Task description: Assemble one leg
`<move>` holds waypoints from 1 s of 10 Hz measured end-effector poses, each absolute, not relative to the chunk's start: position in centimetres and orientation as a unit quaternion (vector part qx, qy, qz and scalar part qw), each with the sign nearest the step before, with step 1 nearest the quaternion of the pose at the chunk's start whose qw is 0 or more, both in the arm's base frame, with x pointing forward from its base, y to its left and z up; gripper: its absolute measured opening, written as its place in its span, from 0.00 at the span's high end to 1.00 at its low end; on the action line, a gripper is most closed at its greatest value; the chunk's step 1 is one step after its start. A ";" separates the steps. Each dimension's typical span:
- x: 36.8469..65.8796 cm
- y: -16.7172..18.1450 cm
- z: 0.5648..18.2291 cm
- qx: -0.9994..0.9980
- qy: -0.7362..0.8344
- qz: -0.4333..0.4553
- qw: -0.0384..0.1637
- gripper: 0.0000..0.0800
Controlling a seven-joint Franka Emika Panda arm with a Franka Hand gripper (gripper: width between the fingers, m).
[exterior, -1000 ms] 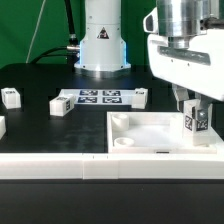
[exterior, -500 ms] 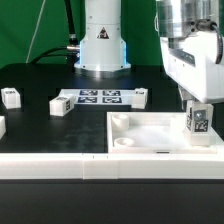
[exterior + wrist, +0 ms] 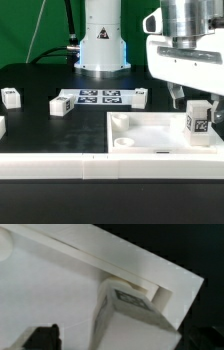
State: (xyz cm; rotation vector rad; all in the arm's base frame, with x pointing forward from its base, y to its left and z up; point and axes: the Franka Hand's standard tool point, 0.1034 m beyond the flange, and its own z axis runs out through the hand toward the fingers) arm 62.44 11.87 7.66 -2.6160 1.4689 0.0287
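The leg (image 3: 198,120), a stubby white block with a square tag, stands upright in the corner of the white tabletop (image 3: 150,135) at the exterior view's right. My gripper (image 3: 190,99) hangs just above it, one finger (image 3: 177,97) beside the leg's top. In the wrist view the leg (image 3: 131,304) sits in the tabletop's rimmed corner (image 3: 160,280). My gripper (image 3: 125,339) is open, its dark fingers (image 3: 42,336) standing well apart with a gap on each side of the leg.
The marker board (image 3: 98,97) lies at the table's middle back. Three loose legs lie near it (image 3: 11,97), (image 3: 60,105), (image 3: 142,96). Another white part (image 3: 1,126) shows at the left edge. The arm's base (image 3: 100,45) stands behind.
The fingers were closed on the leg one second ago. The hand has since turned, let go and shifted a little sideways. The leg stays upright in the corner.
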 end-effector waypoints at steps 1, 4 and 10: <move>62.4 12.1 7.6 -0.896 0.439 0.007 0.070 0.19; 62.4 12.2 7.7 -0.961 0.272 -0.006 0.054 0.19; 62.7 11.4 7.8 -0.999 -0.019 -0.020 0.032 0.19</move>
